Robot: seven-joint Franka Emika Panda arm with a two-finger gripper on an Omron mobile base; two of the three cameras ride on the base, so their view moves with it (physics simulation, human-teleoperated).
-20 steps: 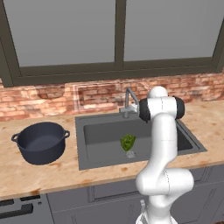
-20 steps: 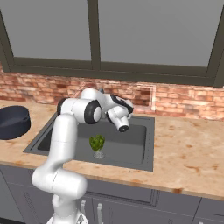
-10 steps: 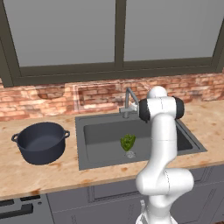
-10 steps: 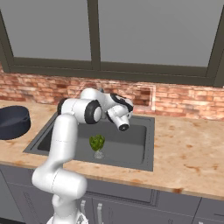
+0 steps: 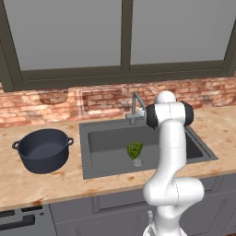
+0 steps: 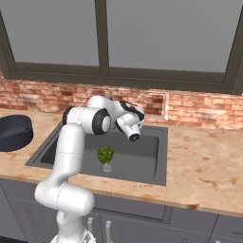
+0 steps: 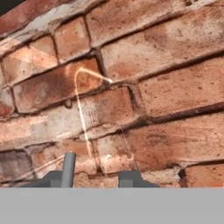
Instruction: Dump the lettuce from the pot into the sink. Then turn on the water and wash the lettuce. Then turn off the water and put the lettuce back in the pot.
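The lettuce (image 5: 134,150) (image 6: 105,154), a small ruffled green bunch, stands on the floor of the dark sink (image 5: 106,152) (image 6: 142,159), by the drain. On the counter left of the sink sits the dark pot (image 5: 44,150) (image 6: 14,132), with nothing showing inside it. My arm's wrist (image 6: 128,121) hangs over the back of the sink, near the grey faucet (image 5: 135,107), well above the lettuce. In the hand view my gripper (image 7: 98,176) faces the brick wall (image 7: 131,87) at close range. Its fingertips (image 7: 68,168) stand partly apart with a thin grey part of the faucet between them.
A brick backsplash (image 5: 55,103) and a wide window (image 5: 124,37) run behind the sink. Beige stone-like counter (image 6: 204,161) lies on both sides. My own arm (image 5: 170,152) rises in front of the right half of the sink.
The jaws have narrowed from wide open to partly closed. The arm, lettuce and pot have stayed where they were.
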